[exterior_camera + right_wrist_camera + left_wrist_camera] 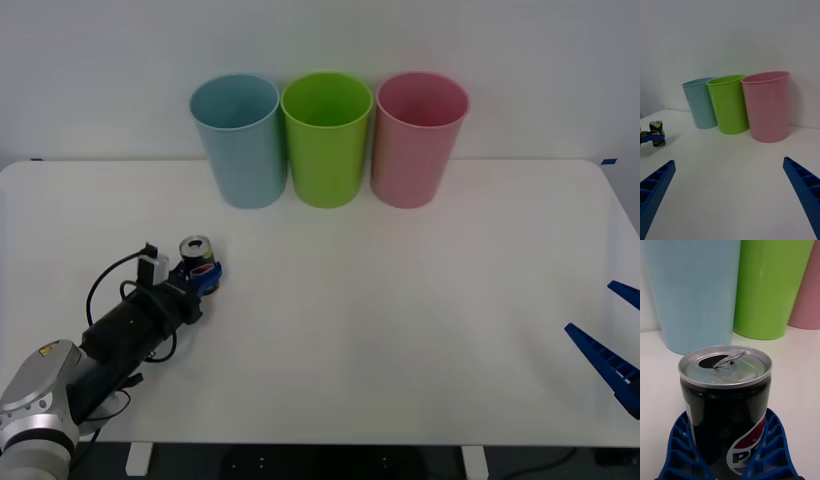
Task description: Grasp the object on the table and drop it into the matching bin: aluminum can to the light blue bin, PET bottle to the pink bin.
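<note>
Left gripper [200, 277] clamping can [197, 258] low (opened top); lifting upright, carrying toward blue bin [240, 140] rim.

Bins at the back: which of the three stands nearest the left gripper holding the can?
The light blue bin, at the left end of the row. It stands straight beyond the left gripper and the aluminum can; the lime green bin and pink bin stand farther right.

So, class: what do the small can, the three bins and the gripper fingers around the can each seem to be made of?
The aluminum can looks metal: brushed silver lid with pull tab, glossy dark printed body. The light blue bin, lime green bin and pink bin look like smooth, matte-to-satin plastic. The left gripper fingers appear ribbed blue plastic or rubber.
</note>
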Tool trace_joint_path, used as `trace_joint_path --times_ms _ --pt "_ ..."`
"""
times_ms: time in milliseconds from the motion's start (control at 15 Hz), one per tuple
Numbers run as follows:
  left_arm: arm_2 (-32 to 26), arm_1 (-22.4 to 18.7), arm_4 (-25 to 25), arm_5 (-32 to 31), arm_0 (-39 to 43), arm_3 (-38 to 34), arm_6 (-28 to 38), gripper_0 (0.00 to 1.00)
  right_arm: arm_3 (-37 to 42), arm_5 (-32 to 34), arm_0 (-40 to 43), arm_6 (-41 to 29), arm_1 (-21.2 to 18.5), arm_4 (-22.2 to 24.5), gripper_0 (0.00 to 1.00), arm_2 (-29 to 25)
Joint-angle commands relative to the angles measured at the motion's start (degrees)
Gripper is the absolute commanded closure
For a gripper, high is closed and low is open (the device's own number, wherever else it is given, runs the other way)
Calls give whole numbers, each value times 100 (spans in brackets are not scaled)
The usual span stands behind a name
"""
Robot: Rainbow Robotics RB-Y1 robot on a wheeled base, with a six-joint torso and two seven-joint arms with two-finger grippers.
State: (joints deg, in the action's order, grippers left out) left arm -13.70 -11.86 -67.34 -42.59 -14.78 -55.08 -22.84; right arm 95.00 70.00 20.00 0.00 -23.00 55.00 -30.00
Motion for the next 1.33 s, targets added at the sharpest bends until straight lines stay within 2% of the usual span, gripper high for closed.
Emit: trace_joint_path --times_ms 67,667,1200,1333 --pt "-18 -9 19 5 -25 -293 113 100 0 0 0 0 0 0 0 0" --pt "-141 -18 28 -215 -25 -1304 737 100 0 0 0 0 0 0 0 0" --pt "-317 -18 -253 -136 -34 -2639 2460 100 0 0 0 0 0 0 0 0" --pt "-291 -18 -473 -57 -122 -2850 2882 100 0 0 0 0 0 0 0 0"
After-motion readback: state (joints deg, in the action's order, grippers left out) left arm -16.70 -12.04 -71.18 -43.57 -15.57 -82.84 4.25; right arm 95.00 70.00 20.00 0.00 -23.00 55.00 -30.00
